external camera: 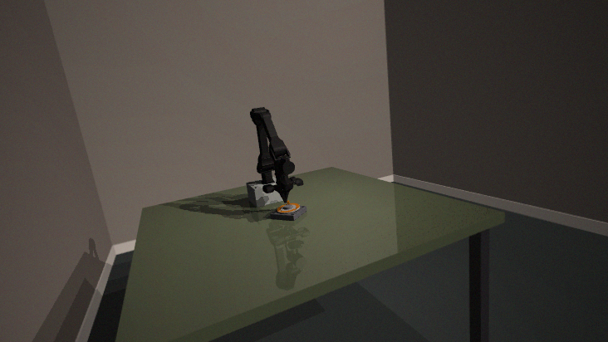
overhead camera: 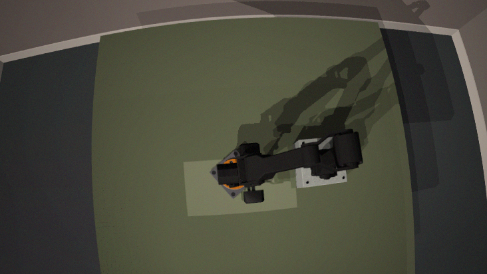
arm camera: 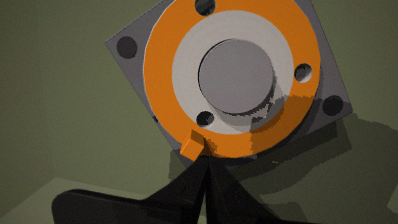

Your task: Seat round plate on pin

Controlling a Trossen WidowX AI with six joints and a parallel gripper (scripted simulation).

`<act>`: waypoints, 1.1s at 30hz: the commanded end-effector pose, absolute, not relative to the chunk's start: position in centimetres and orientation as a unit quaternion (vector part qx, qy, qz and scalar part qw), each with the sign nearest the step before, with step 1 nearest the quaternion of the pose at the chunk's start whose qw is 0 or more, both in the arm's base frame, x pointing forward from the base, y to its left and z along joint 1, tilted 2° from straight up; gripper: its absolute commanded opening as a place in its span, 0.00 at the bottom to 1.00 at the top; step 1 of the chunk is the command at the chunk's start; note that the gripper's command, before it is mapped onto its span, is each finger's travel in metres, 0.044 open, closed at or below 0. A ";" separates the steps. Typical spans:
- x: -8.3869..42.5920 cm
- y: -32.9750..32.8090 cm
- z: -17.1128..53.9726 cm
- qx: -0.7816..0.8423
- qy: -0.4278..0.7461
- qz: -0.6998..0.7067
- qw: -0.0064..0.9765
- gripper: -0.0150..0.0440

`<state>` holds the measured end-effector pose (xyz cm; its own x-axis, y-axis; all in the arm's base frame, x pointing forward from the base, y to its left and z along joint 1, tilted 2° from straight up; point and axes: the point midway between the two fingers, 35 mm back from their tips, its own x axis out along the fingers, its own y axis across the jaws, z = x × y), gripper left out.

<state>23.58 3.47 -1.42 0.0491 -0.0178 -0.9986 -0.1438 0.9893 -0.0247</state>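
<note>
The round plate (arm camera: 165, 60) (external camera: 282, 209) (overhead camera: 233, 161) is an orange ring with a pale grey inner band. It sits around the grey post (arm camera: 235, 75) on the square grey base (arm camera: 125, 35) (external camera: 294, 217) (overhead camera: 213, 172). Its orange tab (arm camera: 191, 145) points toward the camera in the wrist view. A dark hole (arm camera: 205, 118) lies just inward of the tab. Another hole (arm camera: 303, 72) on the right shows a lighter inside. My gripper (arm camera: 207, 162) (external camera: 286, 200) is shut and empty, pointing down. Its tips are at the plate's rim, right beside the tab. I cannot tell whether they touch it. In the top view the arm hides most of the plate.
The arm's grey mount block (overhead camera: 308, 180) (external camera: 256, 195) stands just behind the base. A paler rectangle (overhead camera: 204, 199) marks the green table top (overhead camera: 153, 102) under the base. The table edges are far from the plate.
</note>
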 end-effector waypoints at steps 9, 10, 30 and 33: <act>24.2 5.0 -1.3 -0.057 0.688 0.043 0.722 0.25; 24.2 5.1 -1.3 -0.057 0.688 0.043 0.722 0.25; 24.4 6.0 0.6 -0.057 0.688 0.044 0.722 0.25; 24.1 5.9 1.8 -0.057 0.688 0.044 0.722 0.25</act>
<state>23.95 5.86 0.48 0.0365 -0.0182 -0.9992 -0.1457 0.9890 -0.0234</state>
